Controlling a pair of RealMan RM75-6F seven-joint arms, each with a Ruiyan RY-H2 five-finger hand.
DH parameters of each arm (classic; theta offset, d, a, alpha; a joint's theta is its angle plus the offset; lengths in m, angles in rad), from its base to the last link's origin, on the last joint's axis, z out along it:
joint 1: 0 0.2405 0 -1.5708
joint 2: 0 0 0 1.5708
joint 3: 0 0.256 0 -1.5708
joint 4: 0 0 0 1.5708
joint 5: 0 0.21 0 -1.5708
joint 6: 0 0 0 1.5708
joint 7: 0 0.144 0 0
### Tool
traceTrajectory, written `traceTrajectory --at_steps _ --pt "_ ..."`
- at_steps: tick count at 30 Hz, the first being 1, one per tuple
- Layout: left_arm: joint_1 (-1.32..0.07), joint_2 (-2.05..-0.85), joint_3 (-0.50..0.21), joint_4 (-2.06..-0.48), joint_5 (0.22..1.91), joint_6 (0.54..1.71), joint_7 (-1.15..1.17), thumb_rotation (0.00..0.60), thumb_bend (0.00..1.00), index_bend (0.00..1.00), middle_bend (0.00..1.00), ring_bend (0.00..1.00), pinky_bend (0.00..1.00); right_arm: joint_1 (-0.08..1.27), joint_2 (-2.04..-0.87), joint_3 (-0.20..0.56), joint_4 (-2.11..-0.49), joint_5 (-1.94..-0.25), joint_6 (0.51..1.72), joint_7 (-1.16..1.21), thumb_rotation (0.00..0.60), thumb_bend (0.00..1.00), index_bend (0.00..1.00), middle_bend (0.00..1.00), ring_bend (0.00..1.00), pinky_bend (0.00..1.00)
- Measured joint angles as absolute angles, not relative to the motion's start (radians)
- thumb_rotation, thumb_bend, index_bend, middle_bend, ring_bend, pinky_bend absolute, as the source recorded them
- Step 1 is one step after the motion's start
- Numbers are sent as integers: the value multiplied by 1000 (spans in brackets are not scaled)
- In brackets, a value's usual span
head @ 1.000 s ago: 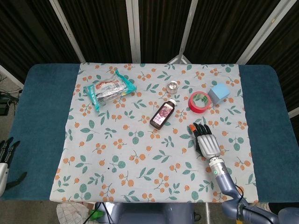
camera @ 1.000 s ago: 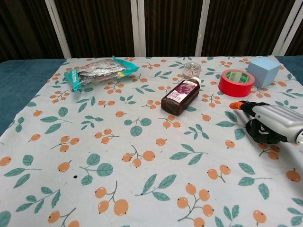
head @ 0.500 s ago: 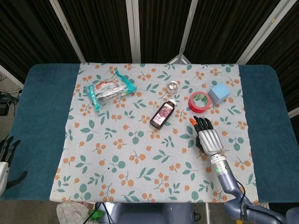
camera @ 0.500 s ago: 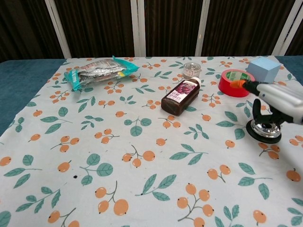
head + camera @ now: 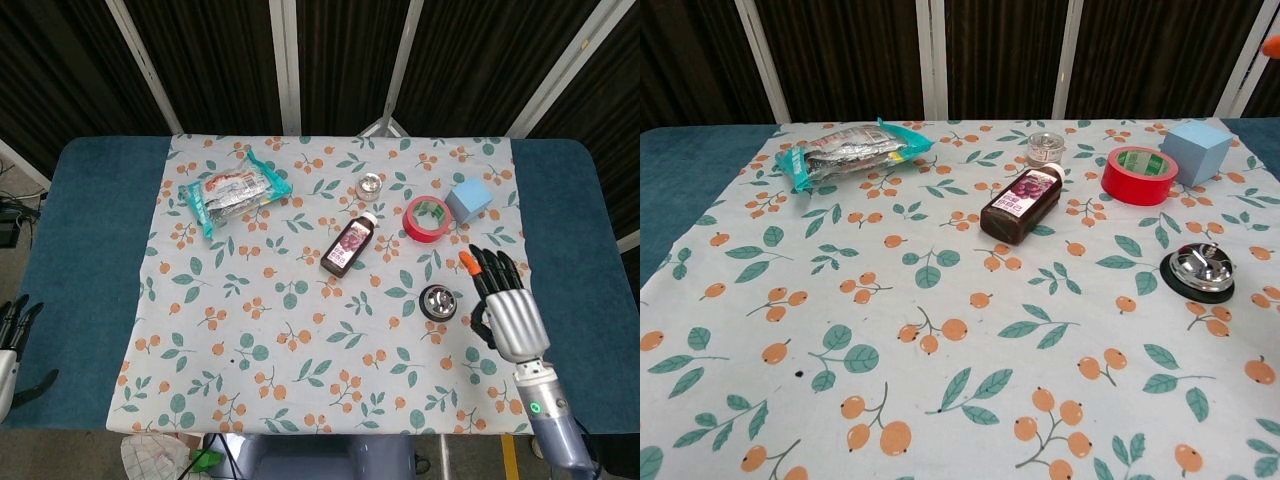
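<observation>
A call bell (image 5: 437, 300) is seen standing upright on the flowered cloth (image 5: 270, 330) of the worktop, dome up, round and without a long axis. The right hand (image 5: 503, 305) is raised just beside it to the right, fingers spread, nothing held. Beyond the bell lie a red tape roll (image 5: 427, 218), a blue cube (image 5: 467, 199), a dark bottle (image 5: 348, 246) and a small jar (image 5: 371, 186). A snack packet (image 5: 232, 191) lies far left. The left hand (image 5: 14, 335) is partly seen at the edge, well apart; it is open and empty.
</observation>
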State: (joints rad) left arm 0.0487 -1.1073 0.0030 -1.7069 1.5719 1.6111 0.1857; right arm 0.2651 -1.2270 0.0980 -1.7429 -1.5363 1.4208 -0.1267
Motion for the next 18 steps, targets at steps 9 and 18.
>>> traceTrajectory --at_steps 9,18 --pt "57 -1095 7 -1703 1586 1631 146 600 295 97 0 0 90 147 -1169 -30 -1712 -1596 1493 -180 600 964 23 0 0 0" --pt "67 -1088 13 -1684 1609 1655 106 600 295 97 0 0 90 115 -1179 -31 -1638 -1561 1502 -157 600 927 23 0 0 0"
